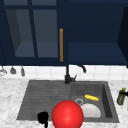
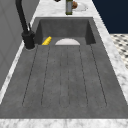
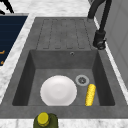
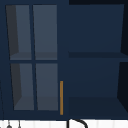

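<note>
One left hand (image 1: 43,117) is seen left of one red ball (image 1: 67,115); one plate (image 3: 58,90), one corn cob (image 3: 90,94) behind; finger state cannot be told.

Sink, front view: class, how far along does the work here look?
Done: the white plate and the corn cob lie in the basin. In hand: the left hand is at the draining board's front edge, beside a red ball. Left: plate and cob lie untouched, apart from each other.

Hand (image 1: 43,117): matte black, human-like shape w/ fingers, no arm attached.
</note>
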Motion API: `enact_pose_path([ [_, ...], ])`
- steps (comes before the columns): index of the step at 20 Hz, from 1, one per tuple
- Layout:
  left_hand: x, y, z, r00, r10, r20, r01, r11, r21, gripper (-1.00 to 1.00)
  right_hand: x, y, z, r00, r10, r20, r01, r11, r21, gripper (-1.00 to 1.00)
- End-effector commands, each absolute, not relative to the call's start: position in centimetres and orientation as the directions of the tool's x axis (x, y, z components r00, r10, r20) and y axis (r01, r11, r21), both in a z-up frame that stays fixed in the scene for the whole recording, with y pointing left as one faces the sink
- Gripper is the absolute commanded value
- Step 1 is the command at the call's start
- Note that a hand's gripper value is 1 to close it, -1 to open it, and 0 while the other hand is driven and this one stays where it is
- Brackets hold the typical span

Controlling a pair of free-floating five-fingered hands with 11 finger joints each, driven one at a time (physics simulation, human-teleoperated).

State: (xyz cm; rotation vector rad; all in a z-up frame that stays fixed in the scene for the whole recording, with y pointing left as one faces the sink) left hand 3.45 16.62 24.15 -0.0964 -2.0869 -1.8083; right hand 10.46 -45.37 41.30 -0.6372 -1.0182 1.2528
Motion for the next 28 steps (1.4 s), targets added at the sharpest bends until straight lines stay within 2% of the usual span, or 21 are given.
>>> enact_pose_path([
  [1, 3.4, 16.6, 24.2, -0.927, -0.191, 0.323, 0.293, 0.171, 0.941, 0.00, 10.6, -45.8, 43.8, 0.003, 0.977, 0.213, -0.420, 0.195, -0.886, -1.00],
  [9, 3.4, 16.6, 24.2, -0.927, -0.191, 0.323, 0.293, 0.171, 0.941, 0.00, 14.1, -44.6, 47.4, 0.054, 0.986, 0.157, -0.381, 0.166, -0.909, -1.00],
  [17, 3.4, 16.6, 24.2, -0.927, -0.191, 0.323, 0.293, 0.171, 0.941, 0.00, 19.6, -43.7, 47.2, 0.141, 0.985, 0.098, -0.372, 0.145, -0.917, -1.00],
  [28, 3.4, 16.6, 24.2, -0.927, -0.191, 0.323, 0.293, 0.171, 0.941, 0.00, 21.6, -44.3, 47.7, 0.202, 0.979, -0.030, -0.528, 0.083, -0.845, -1.00],
])
